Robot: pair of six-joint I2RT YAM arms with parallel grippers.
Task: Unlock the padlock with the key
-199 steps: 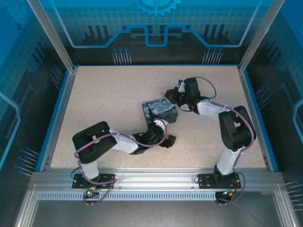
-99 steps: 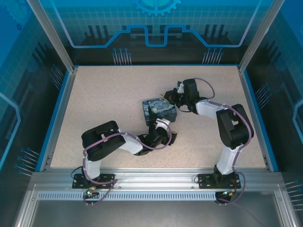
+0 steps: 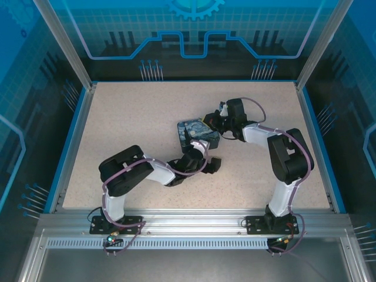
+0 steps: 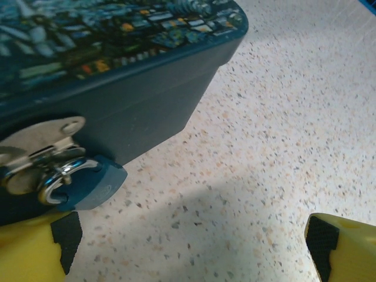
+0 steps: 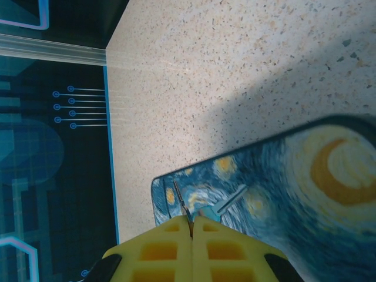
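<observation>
A dark box [image 4: 147, 100] with a blue-and-yellow night-sky lid [image 3: 197, 134] lies mid-table. On its near side, a small teal padlock [image 4: 88, 185] hangs by its shackle from a metal hasp [image 4: 44, 155]. My left gripper [image 4: 194, 247] stands open low over the table just before that side, its left finger [image 4: 35, 247] close under the padlock. Above the lid's far corner, my right gripper [image 5: 192, 226] is shut on a thin wire ring. The key [image 5: 226, 202], teal-headed with a silver blade, sticks out at the fingertips over the lid [image 5: 294, 182].
The speckled table [image 3: 135, 117] has a blue rim and dark, blue-patterned walls at the back and sides. Open surface lies to the left of and behind the box. Both arms reach in towards the middle from their bases [image 3: 194, 223] at the near edge.
The left arm has folded in and its gripper has come closer to the box's near side. The box has shifted slightly away. The right gripper has barely moved.
</observation>
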